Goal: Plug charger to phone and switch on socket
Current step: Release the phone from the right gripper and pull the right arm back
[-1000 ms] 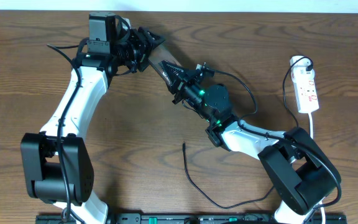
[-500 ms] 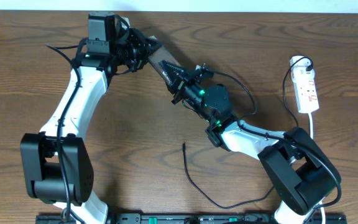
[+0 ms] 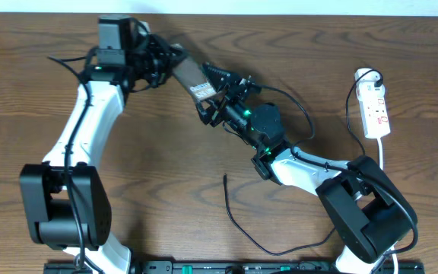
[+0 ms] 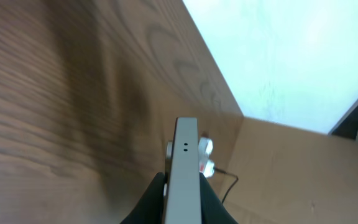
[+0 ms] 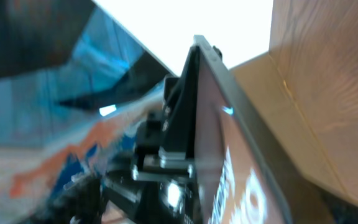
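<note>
Above the bench (image 3: 166, 167), left tool (image 3: 175, 67) clamps phone (image 3: 192, 80), right tool (image 3: 213, 95) spread at its end; charger (image 3: 230, 209) not plugged into phone, socket (image 3: 376, 110) untouched.

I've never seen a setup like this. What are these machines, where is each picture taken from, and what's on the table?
These are two robot arms at a wooden table. One picture looks straight down from above; the other two come from small cameras on each arm's wrist. The left arm's fingers are shut on a phone, seen edge-on in its wrist view. The right arm's fingers stand open beside it. On the table lie a thin black charger cable, not plugged into the phone, and a white power strip.
</note>
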Robot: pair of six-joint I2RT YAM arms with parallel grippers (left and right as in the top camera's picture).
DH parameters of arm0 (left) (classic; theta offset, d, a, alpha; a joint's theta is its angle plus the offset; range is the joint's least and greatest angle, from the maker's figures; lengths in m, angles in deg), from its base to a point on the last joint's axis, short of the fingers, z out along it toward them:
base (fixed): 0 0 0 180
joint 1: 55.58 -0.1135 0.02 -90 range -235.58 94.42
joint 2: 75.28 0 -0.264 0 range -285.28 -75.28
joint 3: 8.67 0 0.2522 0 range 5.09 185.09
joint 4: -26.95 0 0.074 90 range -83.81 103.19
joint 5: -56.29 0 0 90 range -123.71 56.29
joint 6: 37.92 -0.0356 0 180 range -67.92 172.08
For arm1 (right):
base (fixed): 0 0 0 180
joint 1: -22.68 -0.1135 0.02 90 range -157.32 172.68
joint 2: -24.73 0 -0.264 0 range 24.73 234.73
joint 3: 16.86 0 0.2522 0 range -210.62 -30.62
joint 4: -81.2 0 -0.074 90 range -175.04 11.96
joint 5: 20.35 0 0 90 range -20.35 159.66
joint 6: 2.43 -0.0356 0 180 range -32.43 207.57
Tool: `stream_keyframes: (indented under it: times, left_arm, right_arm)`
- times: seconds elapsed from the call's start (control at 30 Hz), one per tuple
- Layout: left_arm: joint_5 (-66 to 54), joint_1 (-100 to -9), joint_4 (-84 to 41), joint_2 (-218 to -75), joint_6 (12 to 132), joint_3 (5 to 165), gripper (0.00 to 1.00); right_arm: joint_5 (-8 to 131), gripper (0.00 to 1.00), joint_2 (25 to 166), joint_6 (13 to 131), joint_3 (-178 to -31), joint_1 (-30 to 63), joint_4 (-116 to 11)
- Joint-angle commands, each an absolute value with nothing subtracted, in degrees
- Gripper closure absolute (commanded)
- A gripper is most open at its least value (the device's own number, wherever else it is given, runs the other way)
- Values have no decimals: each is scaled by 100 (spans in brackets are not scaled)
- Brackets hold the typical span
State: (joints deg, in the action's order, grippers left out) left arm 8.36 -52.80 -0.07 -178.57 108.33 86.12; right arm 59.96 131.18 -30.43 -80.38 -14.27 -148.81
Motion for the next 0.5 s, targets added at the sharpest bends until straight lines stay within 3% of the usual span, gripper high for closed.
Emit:
stream_keyframes:
  times: [0.0,0.07,0.27,0.47]
  left_arm:
    - [1146,-5653,-3,-17715,10582,8680,93]
    - [1511,-5870,2,-17715,10276,8680,93]
    - [3478,-6495,2,-17715,8626,8680,93]
    - [4562,-7041,6,-17715,7935,8680,93]
  right_arm:
    - [6007,2,13092,-2980,-8097,-1372,-14892]
    - [6001,1,13092,-2883,-8097,-1368,-14912]
    - [4897,1,13092,-451,-8099,-1090,-15235]
    - [3701,1,13090,91,-8167,-588,-14901]
